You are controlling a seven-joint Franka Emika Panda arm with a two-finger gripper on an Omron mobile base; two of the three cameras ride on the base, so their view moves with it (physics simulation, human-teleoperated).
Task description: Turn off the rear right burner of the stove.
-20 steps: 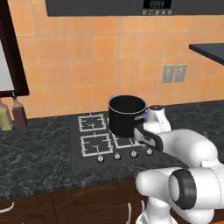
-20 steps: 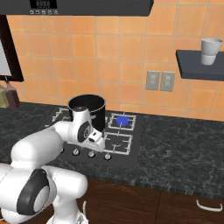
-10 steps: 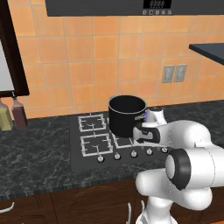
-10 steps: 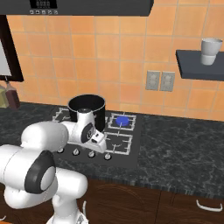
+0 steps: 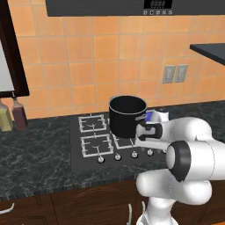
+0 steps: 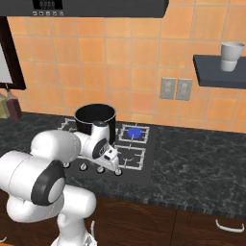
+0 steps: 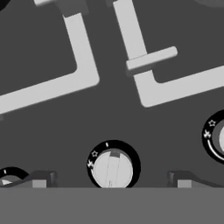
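Orange tiles back a dark speckled counter (image 6: 202, 168) with the stove (image 5: 83, 160) set into it at mid-frame in both base views. On the stove a black pot (image 5: 127, 115) sits toward the back, and to its right in the right base view the rear right burner (image 6: 134, 132) glows blue at its centre. The arm bends low over the stove's front edge, and the gripper (image 7: 111, 179) hangs just above the row of knobs. In the hand view one knob (image 7: 113, 168) lies at bottom centre between the two fingertips (image 7: 39, 179), which stand wide apart on either side without touching it. Grey grate bars (image 7: 78, 57) cross the top.
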